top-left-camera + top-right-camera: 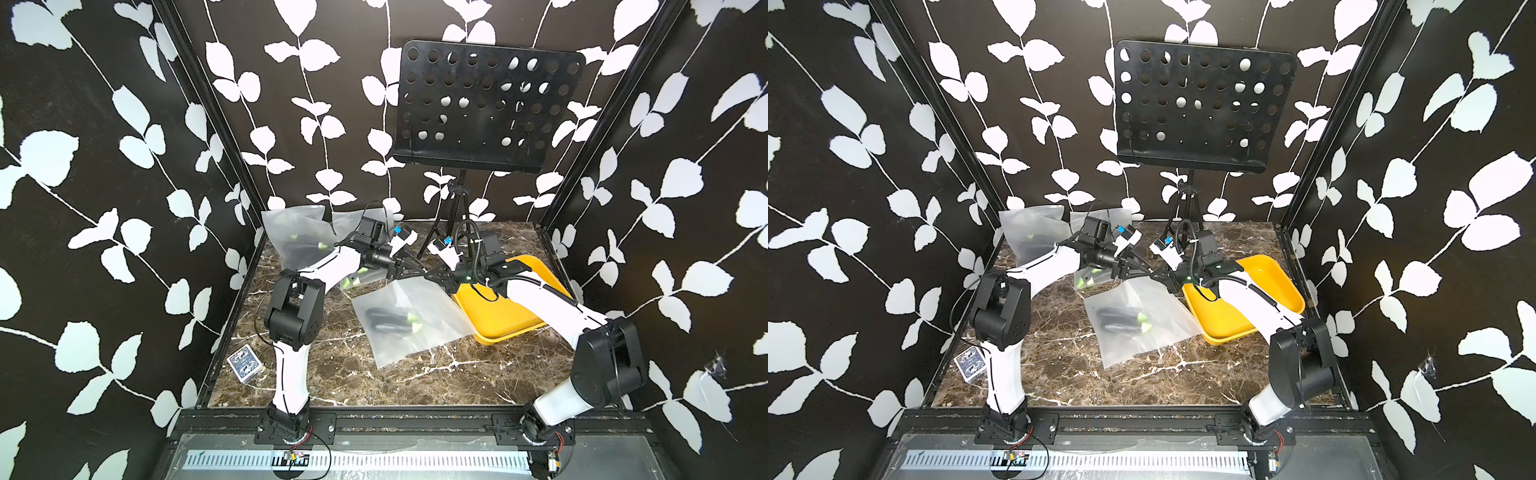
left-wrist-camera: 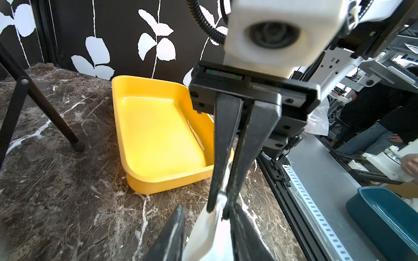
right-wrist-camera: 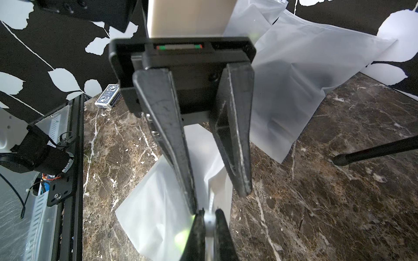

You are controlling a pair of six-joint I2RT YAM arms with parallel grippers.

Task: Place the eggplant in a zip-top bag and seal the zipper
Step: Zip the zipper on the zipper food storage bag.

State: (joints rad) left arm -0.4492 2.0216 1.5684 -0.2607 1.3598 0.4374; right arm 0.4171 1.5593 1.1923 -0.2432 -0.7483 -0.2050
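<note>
Nearest in both top views runs the black frame rail [image 1: 415,419] that carries the two arms. Beyond it the brown marble counter [image 1: 478,374] is shut in on the left, far and right sides by black walls [image 1: 83,249] printed with white leaves. Open marble lies between the rail and the zip-top bag [image 1: 436,311], which rests mid-counter with the dark eggplant [image 1: 384,320] inside, green stem end to the right. A deck of cards [image 1: 245,360] sits at the near left edge. A yellow tray [image 1: 498,324] fills the right side close to the wall, and the bag's right corner reaches the tray's left wall. More bags [image 1: 299,237] lean in the far left corner, and a music stand [image 1: 490,104] rises at the far middle. The left arm [image 1: 295,307] and right arm [image 1: 606,357] bend at raised elbows and reach inward, so the left pincer [image 1: 407,269] and right pincer [image 1: 426,275] meet tip to tip over the bag's lifted far edge. In the left wrist view the right pincer [image 2: 220,206] is together, clamped on the bag's white edge, with the tray [image 2: 158,178] to its left; the left fingers [image 2: 174,232] flank that same edge. In the right wrist view the left pincer [image 3: 219,201] stands apart, the edge between its jaws and closer to the near one, while the right fingers [image 3: 224,235] pinch the strip.
</note>
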